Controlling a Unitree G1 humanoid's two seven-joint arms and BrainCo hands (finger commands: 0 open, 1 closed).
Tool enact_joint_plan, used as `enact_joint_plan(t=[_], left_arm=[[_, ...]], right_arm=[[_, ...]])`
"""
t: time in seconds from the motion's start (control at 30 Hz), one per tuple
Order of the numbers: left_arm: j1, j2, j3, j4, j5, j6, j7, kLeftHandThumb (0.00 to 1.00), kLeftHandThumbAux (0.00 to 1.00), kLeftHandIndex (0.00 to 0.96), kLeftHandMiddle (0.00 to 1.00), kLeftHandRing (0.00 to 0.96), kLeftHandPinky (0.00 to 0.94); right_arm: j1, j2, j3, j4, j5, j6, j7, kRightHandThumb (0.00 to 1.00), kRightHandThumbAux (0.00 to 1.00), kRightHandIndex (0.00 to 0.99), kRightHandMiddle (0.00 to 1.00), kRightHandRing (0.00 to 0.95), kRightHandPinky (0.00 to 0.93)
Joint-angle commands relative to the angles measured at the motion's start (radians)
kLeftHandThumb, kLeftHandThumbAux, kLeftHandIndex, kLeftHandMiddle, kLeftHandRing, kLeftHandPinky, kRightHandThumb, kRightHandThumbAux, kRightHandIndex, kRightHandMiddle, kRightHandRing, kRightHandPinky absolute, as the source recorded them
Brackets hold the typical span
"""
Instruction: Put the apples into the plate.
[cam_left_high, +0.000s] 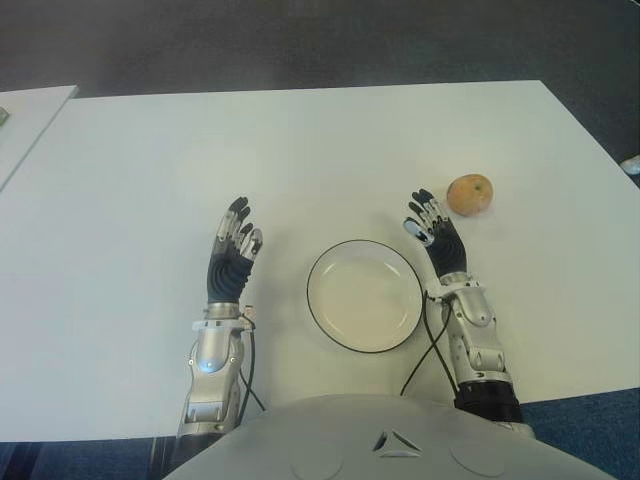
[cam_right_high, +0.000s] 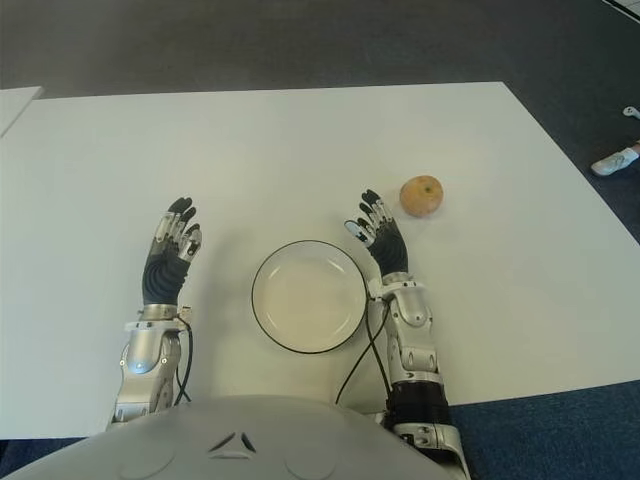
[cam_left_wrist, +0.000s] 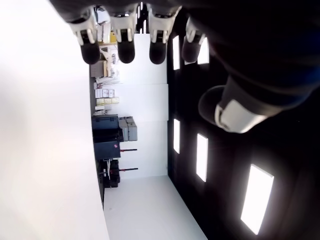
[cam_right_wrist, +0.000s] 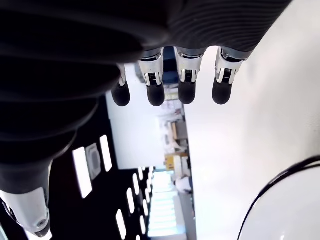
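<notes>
Centre frame, both hands spread wide and empty: right hand between apple and plate, left hand left of plate.

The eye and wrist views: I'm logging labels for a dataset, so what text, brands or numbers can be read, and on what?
None can be read.
The apple, plate and table carry no writing.
The shelved boxes in the left wrist view are too small to read.
</notes>
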Motion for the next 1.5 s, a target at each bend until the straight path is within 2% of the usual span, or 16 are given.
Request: enact_joint_plan(t=[0.03, 0.13, 0.23, 0.4, 0.6, 0.8, 1.5], left_arm=[[0.049, 0.008, -0.024, 0.008, 0.023, -0.038, -0.014, 0.082, 0.549, 0.022, 0.0, 0.0, 0.0], [0.044, 0.011, -0.03, 0.024, 0.028, -0.045, -0.016, 0.084, 0.538, 0.024, 0.0, 0.0, 0.0], [0.038, 0.009, -0.028, 0.064, 0.017, -0.057, -0.014, 0.087, 0.532, 0.027, 0.0, 0.0, 0.0], [0.114, 0.005, -0.04, 0.042, 0.007, -0.09, -0.012, 0.09, 0.525, 0.044, 0.009, 0.0, 0.0], [0.186, 0.008, -0.055, 0.019, 0.002, -0.105, -0.019, 0.078, 0.527, 0.042, 0.008, 0.0, 0.0], [0.227, 0.009, -0.06, 0.017, 0.001, -0.114, -0.023, 0.064, 0.522, 0.039, 0.003, 0.0, 0.002], [0.225, 0.001, -0.063, -0.012, -0.004, -0.059, -0.019, 0.057, 0.49, 0.05, 0.008, 0.0, 0.0]], right_arm=[[0.039, 0.002, 0.005, 0.053, -0.008, -0.068, 0.016, 0.154, 0.647, 0.0, 0.025, 0.0, 0.0], [0.054, 0.003, 0.007, 0.061, -0.008, -0.088, 0.022, 0.152, 0.648, 0.0, 0.022, 0.0, 0.0], [0.101, 0.002, 0.013, 0.04, -0.007, -0.118, 0.031, 0.149, 0.652, 0.0, 0.02, 0.0, 0.0], [0.174, 0.0, 0.015, 0.008, 0.003, -0.15, 0.046, 0.144, 0.659, 0.0, 0.014, 0.0, 0.0], [0.226, 0.002, 0.017, -0.023, 0.005, -0.157, 0.05, 0.142, 0.663, 0.0, 0.018, 0.0, 0.0], [0.265, 0.001, 0.026, -0.052, -0.002, -0.147, 0.05, 0.147, 0.664, 0.0, 0.022, 0.0, 0.0], [0.288, 0.004, 0.046, -0.077, -0.017, -0.115, 0.024, 0.156, 0.685, 0.0, 0.022, 0.005, 0.0]])
